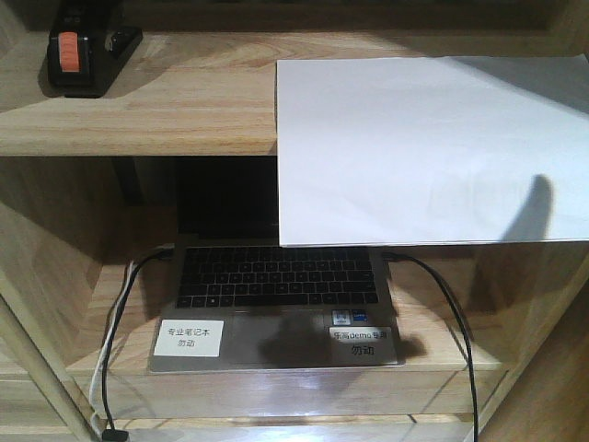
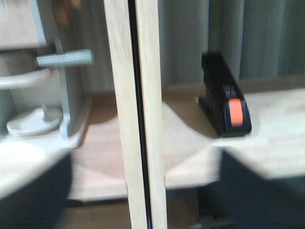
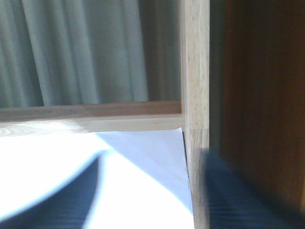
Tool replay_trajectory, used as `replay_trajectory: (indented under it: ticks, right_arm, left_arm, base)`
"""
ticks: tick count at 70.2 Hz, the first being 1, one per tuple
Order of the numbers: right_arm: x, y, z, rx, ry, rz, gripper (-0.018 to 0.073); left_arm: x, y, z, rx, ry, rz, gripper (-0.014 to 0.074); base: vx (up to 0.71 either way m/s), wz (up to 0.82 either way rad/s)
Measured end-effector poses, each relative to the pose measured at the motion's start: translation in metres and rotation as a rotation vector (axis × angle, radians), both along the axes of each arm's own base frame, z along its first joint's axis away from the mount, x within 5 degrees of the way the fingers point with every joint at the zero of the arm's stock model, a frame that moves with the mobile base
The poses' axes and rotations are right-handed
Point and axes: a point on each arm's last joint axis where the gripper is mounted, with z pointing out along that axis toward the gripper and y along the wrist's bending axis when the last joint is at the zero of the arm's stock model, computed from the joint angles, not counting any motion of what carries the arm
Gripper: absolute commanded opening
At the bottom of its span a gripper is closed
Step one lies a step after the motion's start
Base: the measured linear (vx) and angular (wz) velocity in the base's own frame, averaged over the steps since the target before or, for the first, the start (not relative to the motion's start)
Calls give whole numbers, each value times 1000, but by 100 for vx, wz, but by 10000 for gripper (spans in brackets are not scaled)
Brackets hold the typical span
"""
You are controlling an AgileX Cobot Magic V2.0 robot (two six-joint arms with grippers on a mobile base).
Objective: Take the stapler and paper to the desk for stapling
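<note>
The black stapler with its orange-red patch lies on the upper shelf at the far left. It also shows in the left wrist view, ahead and to the right. The white paper lies on the same shelf at the right and overhangs its front edge. It fills the lower left of the right wrist view. My left gripper is open and empty, its blurred dark fingers either side of a wooden upright. My right gripper is open just above the paper's near right part. The desk is out of view.
A light wooden shelf unit holds an open laptop with two white labels and cables on the lower shelf. An upright post stands close before the left gripper. A side post borders the paper's right edge. Grey stand parts are at the left.
</note>
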Motion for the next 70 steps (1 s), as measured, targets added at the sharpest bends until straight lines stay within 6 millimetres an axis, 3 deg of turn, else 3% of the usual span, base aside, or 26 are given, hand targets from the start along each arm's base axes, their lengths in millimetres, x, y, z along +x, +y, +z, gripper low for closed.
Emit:
replay_trajectory:
  ticks: [23,43,70]
  right_arm:
    - [0,0,0,0,0,0,699]
    - [0,0,0,0,1,0,603]
    - [0,0,0,0,2,0,467]
  left_arm:
    - [0,0,0,0,4,0,716]
    - [0,-2,0,1,5,-43,696]
    - [-5,-19,1,21,-13,-365,659]
  base:
    - [0,0]
    - [0,0]
    - [0,0]
